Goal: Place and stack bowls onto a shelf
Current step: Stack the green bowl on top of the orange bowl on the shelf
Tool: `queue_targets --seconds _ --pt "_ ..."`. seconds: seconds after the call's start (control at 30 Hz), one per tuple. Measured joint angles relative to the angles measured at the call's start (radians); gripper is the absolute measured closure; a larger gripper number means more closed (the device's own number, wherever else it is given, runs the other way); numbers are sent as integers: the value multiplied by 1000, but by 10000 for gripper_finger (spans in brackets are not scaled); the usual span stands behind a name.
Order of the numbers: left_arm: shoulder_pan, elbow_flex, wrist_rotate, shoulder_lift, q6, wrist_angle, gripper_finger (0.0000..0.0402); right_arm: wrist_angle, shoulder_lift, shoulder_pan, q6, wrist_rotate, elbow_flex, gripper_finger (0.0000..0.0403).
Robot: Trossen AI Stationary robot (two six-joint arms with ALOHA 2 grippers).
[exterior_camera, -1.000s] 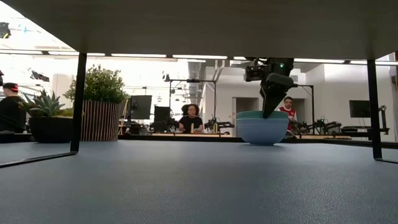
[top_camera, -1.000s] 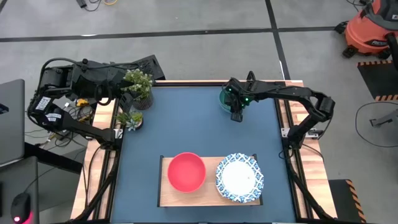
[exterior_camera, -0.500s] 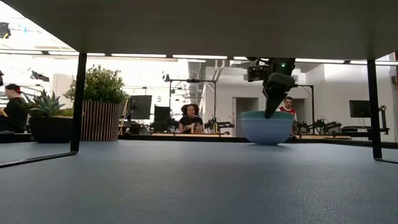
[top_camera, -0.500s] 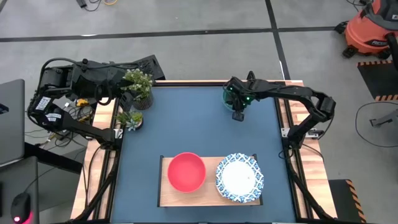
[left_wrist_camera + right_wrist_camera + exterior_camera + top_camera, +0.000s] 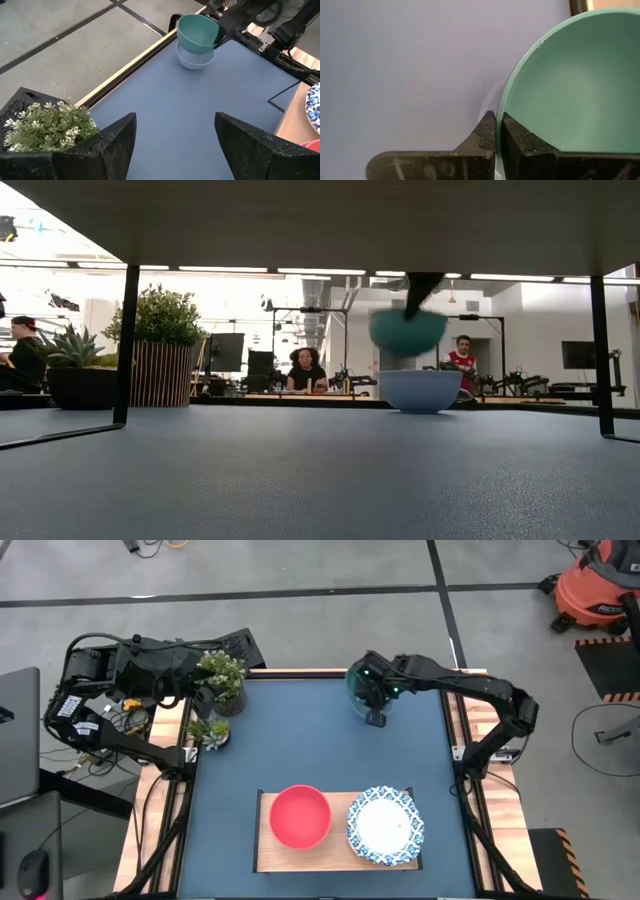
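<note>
Right gripper is pinched on the green bowl's rim, holding it just above a pale bowl. Left gripper sits spread apart near the potted plant.

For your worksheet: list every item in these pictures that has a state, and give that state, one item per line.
green bowl: lifted clear, rim pinched by right gripper
pale blue bowl: on table where the green one was, uncovered
pink-red bowl: on shelf, upright
patterned plate: on shelf beside it
left gripper: open, waiting by potted plant
</note>
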Motion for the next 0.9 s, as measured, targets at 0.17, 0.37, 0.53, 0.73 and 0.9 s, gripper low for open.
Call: queue_targets --seconds 0.17,0.37,0.53,0.73,0.9 --pt "0 0 0 0 -6 0 148 -87 0 116 -9 7 191 375" --pt "0 0 1 0 -25 0 148 -160 0 311 -39 23 441 375" --pt "0 0 1 0 -48 0 148 -154 0 490 -44 23 583 375" --pt "0 0 3 0 -95 0 148 -108 0 698 -53 22 628 375" --pt "0 0 29 0 -132 -1 148 -65 15 837 -52 22 629 375"
